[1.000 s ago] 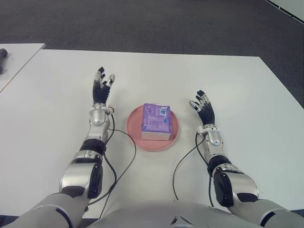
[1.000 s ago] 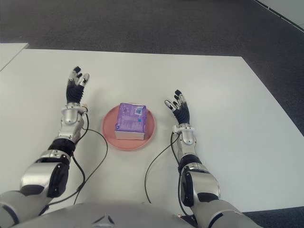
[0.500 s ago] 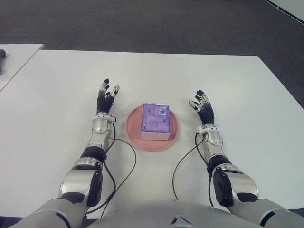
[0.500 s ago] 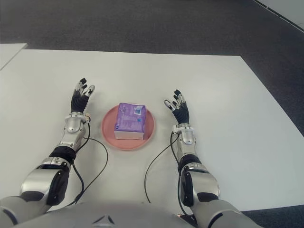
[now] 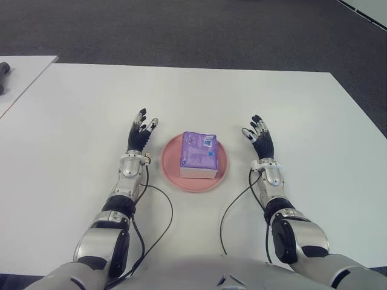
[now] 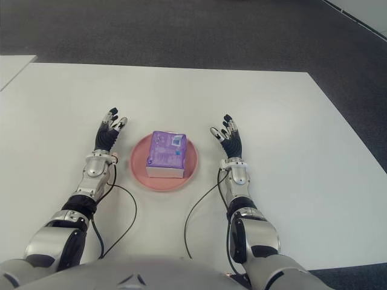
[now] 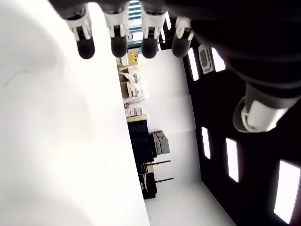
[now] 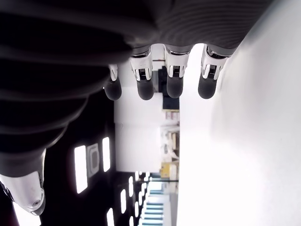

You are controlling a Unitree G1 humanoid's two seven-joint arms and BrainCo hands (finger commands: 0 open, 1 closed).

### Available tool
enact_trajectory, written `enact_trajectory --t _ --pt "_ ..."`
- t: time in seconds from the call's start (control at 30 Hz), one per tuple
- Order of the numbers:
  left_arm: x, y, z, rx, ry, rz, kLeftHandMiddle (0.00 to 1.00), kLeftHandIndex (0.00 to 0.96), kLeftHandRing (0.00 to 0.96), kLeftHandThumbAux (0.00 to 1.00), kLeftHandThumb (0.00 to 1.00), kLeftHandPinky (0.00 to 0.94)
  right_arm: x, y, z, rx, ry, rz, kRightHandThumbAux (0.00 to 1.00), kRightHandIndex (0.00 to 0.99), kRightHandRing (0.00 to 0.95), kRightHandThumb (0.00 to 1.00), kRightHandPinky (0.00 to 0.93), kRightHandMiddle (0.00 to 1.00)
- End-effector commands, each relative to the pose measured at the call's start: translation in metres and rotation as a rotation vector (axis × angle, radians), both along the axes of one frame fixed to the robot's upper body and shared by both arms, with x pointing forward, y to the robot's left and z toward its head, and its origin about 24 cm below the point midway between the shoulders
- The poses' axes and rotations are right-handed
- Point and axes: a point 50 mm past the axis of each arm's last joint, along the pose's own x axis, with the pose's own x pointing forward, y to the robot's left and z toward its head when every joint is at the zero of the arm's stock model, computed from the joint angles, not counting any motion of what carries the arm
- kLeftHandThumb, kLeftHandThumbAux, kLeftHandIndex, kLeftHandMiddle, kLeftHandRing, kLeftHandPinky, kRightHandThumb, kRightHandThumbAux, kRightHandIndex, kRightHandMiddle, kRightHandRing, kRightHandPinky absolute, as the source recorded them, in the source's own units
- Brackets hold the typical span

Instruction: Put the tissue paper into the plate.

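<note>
1 tissue pack (image 5: 199, 156) on 1 pink plate (image 5: 171, 170), frame centre; both hands empty.

From my remote seat I log: pack is a squarish block, glossy purple wrapper on top w/ small printed label, white side facing cam; print too small to read. Plate round, smooth, salmon-pink, shallow rim; its middle is hidden under the pack. Table (image 5: 72, 115) flat matte white. Left hand (image 5: 140, 135) just left of plate, fingers straight and spread, holding nothing; black digits, pale middle segments, silver metal wrist. Right hand (image 5: 260, 137) right of plate, a bit further off, fingers likewise extended and apart, nothing held. 2 thin black cables (image 5: 163, 211) curl on the table below the plate. Dark carpet (image 5: 181, 30) across top of frame. Far left edge: 2nd white surface w/ a dark item, cut off, can't ID.
</note>
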Motion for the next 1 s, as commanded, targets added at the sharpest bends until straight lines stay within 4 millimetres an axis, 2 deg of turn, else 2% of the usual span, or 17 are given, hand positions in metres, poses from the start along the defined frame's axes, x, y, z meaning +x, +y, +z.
enact_trajectory --t 0.03,1.0 --pt "-0.007 -0.004 -0.008 -0.01 0.04 -0.012 0.0 0.0 0.0 0.461 0.0 0.0 -0.02 0.005 -0.029 0.027 0.138 -0.005 0.587 0.0 0.0 0.048 0.0 0.0" --pt "-0.017 -0.008 -0.007 -0.062 0.03 0.076 0.0 0.0 0.0 0.458 0.001 0.0 -0.02 0.003 -0.029 0.027 0.137 -0.007 0.587 0.0 0.0 0.048 0.0 0.0"
